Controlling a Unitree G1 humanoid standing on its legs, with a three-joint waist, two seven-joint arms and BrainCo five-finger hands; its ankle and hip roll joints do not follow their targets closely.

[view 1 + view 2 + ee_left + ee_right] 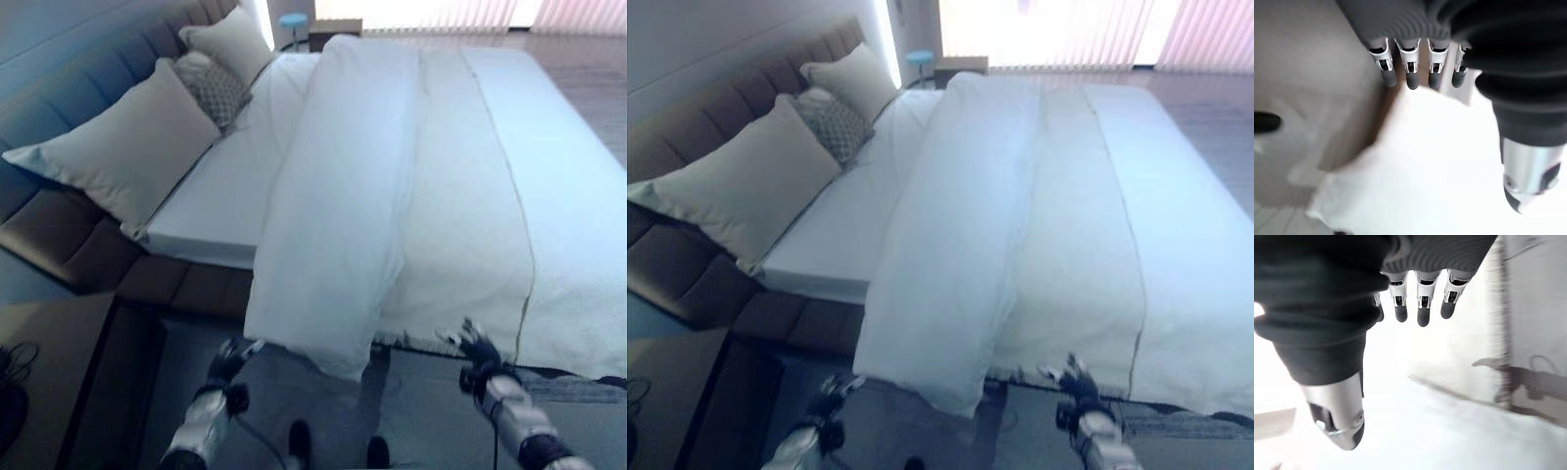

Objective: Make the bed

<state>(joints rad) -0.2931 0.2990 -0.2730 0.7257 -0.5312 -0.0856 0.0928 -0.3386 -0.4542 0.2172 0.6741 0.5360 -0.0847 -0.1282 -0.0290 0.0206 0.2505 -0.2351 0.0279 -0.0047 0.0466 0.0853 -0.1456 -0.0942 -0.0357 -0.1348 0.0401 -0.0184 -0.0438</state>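
A white duvet point(441, 176) lies on the bed. Its left side is folded back into a thick roll point(333, 245) that hangs over the near edge of the mattress. A strip of white sheet point(225, 186) lies bare between the roll and the pillows. My left hand point(227, 360) is open, low in front of the bed, just left of the hanging corner. In the left wrist view its fingers point(1411, 73) are straight above the white cloth point(1425, 161). My right hand point(480, 354) is open below the duvet's near edge, with its fingers point(1422, 303) straight and holding nothing.
A large cream pillow point(127, 147), a patterned cushion point(214, 88) and another cream pillow point(235, 39) lean on the padded headboard point(59, 59) at the left. A small blue stool point(292, 20) and a nightstand point(335, 27) stand beyond the bed. Dark floor runs along the near side.
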